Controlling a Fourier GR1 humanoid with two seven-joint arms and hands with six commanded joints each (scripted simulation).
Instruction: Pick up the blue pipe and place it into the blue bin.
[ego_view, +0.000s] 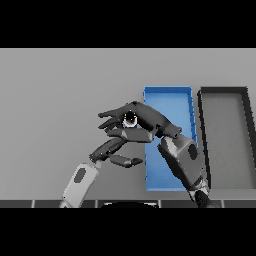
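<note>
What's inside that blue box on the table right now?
The blue bin shows only its bare blue floor where visible. The right hand and its arm cover much of the bin, so that part is hidden. A small round end, possibly the pipe, shows between the fingers, left of the bin.

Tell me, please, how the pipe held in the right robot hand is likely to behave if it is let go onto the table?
The pipe shows a round end, so it would probably roll on the flat grey table. It looks rigid, not sagging in the right robot hand. It is likely light.
</note>
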